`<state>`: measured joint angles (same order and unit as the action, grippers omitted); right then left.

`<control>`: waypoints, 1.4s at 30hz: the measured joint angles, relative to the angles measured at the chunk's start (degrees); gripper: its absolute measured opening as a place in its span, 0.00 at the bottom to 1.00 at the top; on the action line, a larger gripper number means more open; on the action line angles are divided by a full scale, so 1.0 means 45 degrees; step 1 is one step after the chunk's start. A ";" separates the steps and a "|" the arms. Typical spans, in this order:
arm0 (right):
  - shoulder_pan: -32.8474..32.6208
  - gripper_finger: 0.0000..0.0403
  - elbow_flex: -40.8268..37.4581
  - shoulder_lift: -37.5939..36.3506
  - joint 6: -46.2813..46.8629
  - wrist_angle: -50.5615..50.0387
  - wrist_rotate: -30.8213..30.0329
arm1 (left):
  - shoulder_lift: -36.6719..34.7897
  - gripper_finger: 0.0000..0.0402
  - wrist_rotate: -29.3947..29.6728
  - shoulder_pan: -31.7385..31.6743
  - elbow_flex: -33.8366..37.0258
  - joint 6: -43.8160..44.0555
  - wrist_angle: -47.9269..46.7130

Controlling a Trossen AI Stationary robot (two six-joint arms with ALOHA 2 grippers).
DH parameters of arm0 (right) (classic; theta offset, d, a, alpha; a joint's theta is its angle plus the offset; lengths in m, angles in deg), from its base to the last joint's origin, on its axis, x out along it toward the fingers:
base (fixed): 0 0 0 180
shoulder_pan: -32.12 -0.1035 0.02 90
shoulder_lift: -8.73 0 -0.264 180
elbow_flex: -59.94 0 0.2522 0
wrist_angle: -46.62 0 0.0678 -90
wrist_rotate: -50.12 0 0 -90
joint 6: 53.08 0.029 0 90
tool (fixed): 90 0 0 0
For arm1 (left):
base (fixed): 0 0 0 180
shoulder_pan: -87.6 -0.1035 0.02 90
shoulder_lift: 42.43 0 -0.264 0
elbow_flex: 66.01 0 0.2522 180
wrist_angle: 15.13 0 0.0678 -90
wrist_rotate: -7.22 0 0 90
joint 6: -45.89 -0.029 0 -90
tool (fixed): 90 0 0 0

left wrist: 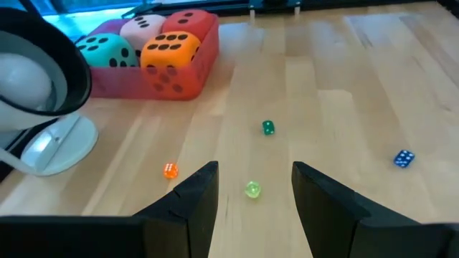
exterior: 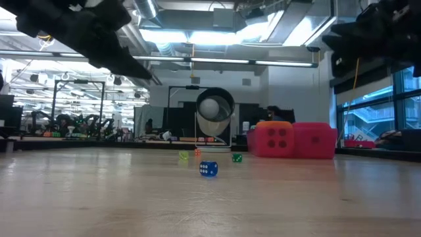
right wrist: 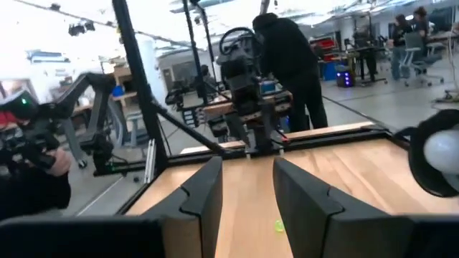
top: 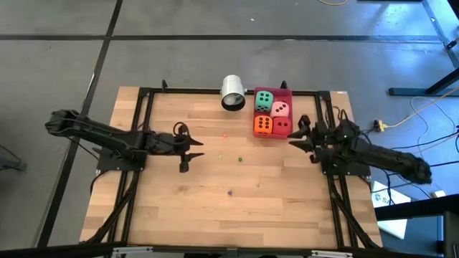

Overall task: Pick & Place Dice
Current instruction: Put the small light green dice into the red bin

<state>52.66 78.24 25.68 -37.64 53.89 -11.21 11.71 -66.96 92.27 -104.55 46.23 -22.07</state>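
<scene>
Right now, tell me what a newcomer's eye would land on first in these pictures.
The red tray at the table's far edge draws the eye first, packed with four big soft dice: green, pink, orange and red. Beside it a white lamp stands on its base. Tiny dice are scattered mid-table, a blue one nearest the low camera, while the left gripper and right gripper hover open and empty.

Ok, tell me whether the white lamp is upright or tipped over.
Upright: the white lamp stands on its base beside the red tray, dark mouth facing the table's middle.
</scene>
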 joint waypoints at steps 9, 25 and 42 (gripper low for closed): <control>-0.3667 0.31 0.0005 0.1433 -0.1888 0.0410 -0.4191 | 0.1600 0.43 -0.0639 -0.0677 0.0000 -0.0258 0.1343; -0.6456 0.31 0.2684 0.8114 -0.3153 0.0563 -0.8277 | 0.2468 0.43 -0.2381 -0.1604 0.0000 -0.0253 0.1979; -0.6422 0.31 0.4533 1.4376 -0.2245 0.2861 -0.8185 | 0.5785 0.43 -0.2861 -0.1599 -0.0005 -0.0225 0.4127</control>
<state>23.76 98.64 90.37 -47.74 66.77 -48.04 37.74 -79.84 85.07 -104.57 45.22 -3.50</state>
